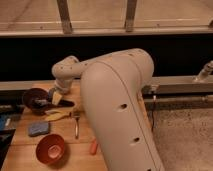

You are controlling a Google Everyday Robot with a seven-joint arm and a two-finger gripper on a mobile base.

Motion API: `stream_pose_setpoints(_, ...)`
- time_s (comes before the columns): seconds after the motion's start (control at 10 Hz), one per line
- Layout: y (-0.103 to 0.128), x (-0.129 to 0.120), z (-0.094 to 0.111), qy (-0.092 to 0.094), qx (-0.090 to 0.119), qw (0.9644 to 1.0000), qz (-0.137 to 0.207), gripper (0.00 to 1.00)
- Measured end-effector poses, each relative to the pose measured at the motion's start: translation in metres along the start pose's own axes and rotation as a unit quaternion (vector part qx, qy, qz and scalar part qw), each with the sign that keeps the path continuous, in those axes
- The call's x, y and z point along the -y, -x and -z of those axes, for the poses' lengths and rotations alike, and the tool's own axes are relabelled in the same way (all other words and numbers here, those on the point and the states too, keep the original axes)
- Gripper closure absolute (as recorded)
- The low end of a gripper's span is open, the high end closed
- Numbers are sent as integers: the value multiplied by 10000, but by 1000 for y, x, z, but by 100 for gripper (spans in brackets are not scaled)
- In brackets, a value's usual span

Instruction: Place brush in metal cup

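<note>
Gripper (56, 96) over far-left of table (22, 150), beside purple bowl (33, 98); jaws spread wide, empty. Brush (66, 104) lies just near side of fingertips, handle running left-right. Metal cup not made out.

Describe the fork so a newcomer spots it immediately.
On the wooden table, beside the big white arm, the pincer hangs beside the dark purple bowl. Just nearer the camera lies the fork: the only thin silver thing, between a blue-grey pad and a small orange item.
</note>
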State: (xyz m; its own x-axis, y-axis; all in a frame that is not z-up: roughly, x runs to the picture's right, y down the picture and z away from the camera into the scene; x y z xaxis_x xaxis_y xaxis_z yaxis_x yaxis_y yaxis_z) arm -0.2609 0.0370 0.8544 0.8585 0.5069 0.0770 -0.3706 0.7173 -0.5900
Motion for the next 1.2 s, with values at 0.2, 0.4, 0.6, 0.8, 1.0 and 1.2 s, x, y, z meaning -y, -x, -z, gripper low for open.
stream_pose_setpoints(0.2,5,-2,-14,138,-21,9999,6,20)
stream_pose_setpoints(0.4,5,0,-32,320,-43,9994,-101,20)
stream_pose_setpoints(0.6,0,3,-49,467,-93,9986,-234,20)
stream_pose_setpoints(0.8,-1,2,-55,553,-119,9979,-309,20)
stream_pose_setpoints(1.0,-2,3,-54,547,-118,9979,-321,20)
stream_pose_setpoints(1.2,-2,3,-55,547,-123,9979,-317,20)
